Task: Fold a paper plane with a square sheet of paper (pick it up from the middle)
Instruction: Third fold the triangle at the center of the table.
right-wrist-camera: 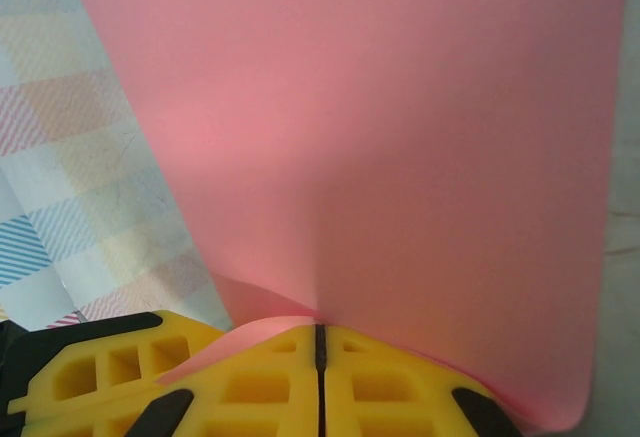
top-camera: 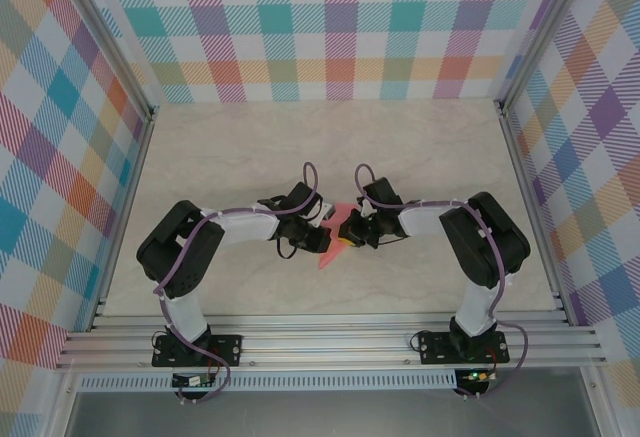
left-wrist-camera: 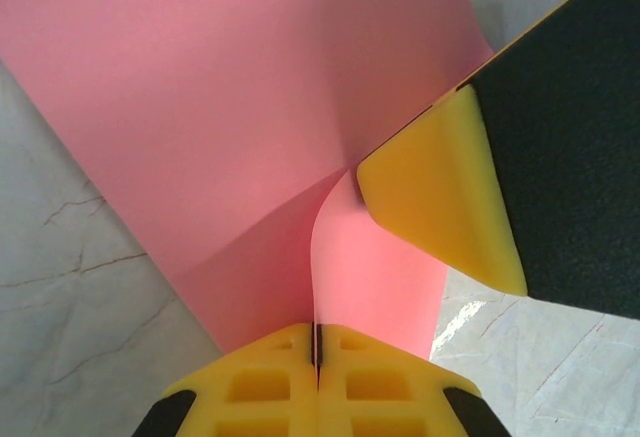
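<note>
Left hand [left-wrist-camera: 317, 345] and right hand [right-wrist-camera: 320, 342] each pinch closed on the square sheet of paper [left-wrist-camera: 200, 107] between them.

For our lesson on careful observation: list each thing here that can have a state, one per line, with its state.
square sheet of paper: bent, not lying flat, pinched by both grippers.
left gripper: shut on the square sheet of paper.
right gripper: shut on the square sheet of paper.
</note>
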Action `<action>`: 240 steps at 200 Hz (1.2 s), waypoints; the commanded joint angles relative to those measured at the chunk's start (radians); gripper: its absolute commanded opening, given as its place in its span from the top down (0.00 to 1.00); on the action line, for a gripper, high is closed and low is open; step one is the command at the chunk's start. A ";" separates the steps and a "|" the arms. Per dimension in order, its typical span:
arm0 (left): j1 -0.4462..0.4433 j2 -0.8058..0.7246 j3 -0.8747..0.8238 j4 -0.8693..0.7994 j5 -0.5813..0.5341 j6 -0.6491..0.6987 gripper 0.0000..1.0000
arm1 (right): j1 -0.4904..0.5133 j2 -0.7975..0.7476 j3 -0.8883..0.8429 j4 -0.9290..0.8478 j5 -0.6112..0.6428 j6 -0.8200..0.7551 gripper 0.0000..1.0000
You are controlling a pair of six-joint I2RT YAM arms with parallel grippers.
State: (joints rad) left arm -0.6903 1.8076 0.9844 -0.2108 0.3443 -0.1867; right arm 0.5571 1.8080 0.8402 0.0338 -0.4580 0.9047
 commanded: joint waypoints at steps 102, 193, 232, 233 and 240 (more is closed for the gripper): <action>0.011 0.057 -0.009 -0.058 -0.019 0.029 1.00 | -0.060 -0.067 -0.075 0.038 -0.003 -0.057 0.92; 0.015 0.061 -0.013 -0.058 -0.016 0.035 1.00 | -0.066 -0.070 -0.103 -0.018 0.079 -0.115 0.93; 0.017 0.059 -0.010 -0.059 -0.014 0.030 1.00 | -0.047 -0.139 -0.075 0.023 -0.006 -0.132 0.92; 0.017 0.059 -0.010 -0.059 -0.014 0.030 1.00 | -0.046 -0.139 -0.074 0.025 -0.008 -0.132 0.92; 0.017 0.058 -0.008 -0.059 -0.013 0.031 1.00 | -0.034 -0.142 -0.065 0.029 -0.016 -0.133 0.92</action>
State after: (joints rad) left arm -0.6838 1.8168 0.9920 -0.2089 0.3588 -0.1673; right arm 0.4984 1.7061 0.7525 0.0593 -0.4328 0.8062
